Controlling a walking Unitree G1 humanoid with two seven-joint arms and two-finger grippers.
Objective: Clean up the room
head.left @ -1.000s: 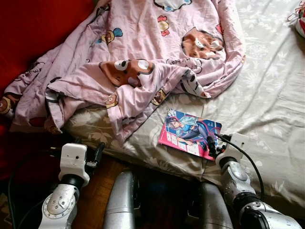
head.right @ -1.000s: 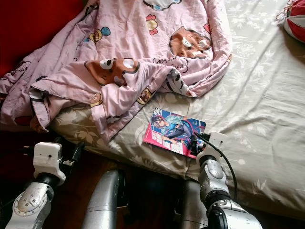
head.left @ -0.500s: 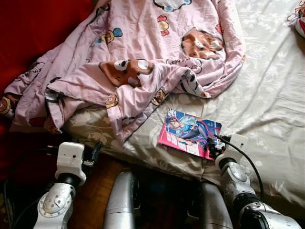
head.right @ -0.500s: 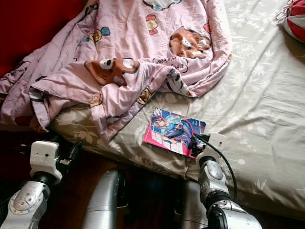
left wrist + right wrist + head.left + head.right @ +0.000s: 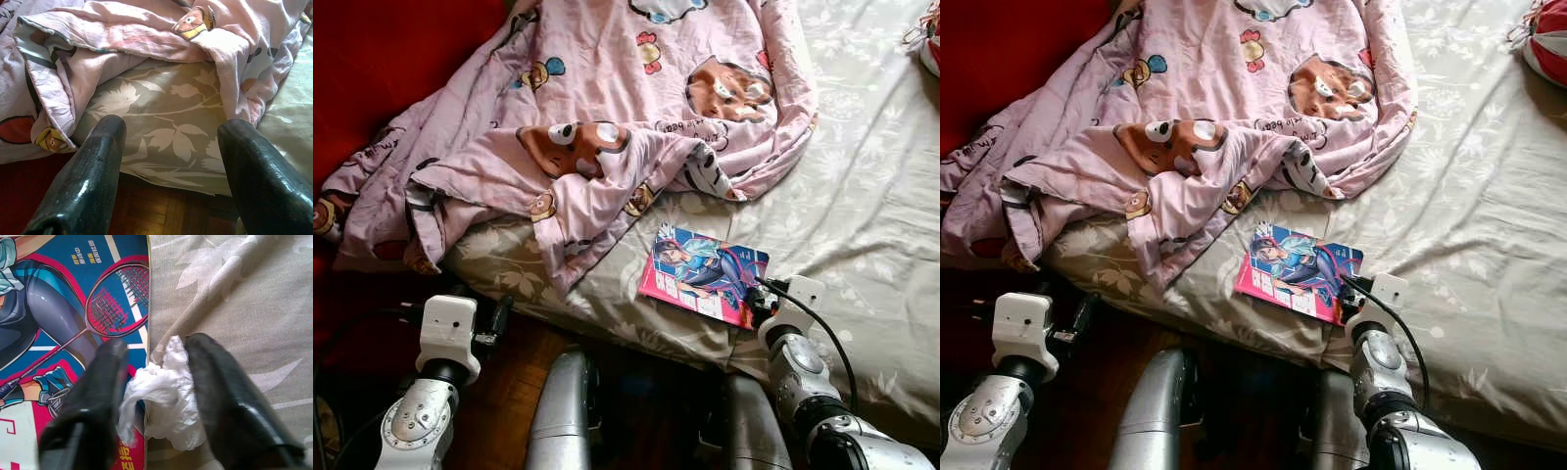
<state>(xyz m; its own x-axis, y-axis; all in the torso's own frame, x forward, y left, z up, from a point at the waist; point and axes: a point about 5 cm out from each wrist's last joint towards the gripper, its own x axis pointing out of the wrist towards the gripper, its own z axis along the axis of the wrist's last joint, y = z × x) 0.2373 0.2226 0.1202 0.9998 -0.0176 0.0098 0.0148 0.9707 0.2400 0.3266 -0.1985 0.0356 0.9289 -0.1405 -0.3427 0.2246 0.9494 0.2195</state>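
One crumpled white tissue [image 5: 164,396] lies on the bed, half over the right edge of a magazine and half on the sheet. The fingers of my right gripper [image 5: 159,399] straddle it, one on each side and touching it; I cannot tell whether they are pressing it. In the head view, my right gripper [image 5: 751,302] sits at about 5 o'clock, at the magazine's near right corner.

There is one magazine [image 5: 703,275], with a cartoon badminton player on a blue and pink cover. It lies flat near the front edge of the bed, its long axis running from 10 o'clock to 4 o'clock.

One pink blanket [image 5: 607,108] printed with cartoon bears is bunched from 9 to 12 o'clock, with a folded flap ending just beside the magazine's far corner. The grey leaf-patterned sheet [image 5: 862,196] is bare and flat from 1 to 4 o'clock. One red and white object [image 5: 1549,44], cut off by the frame, sits at the far right corner.

My left gripper [image 5: 168,161] hangs at 7 o'clock below the bed's front edge, over a wooden floor [image 5: 161,213], its two fingers spread apart and holding nothing, facing the sheet and blanket hem.
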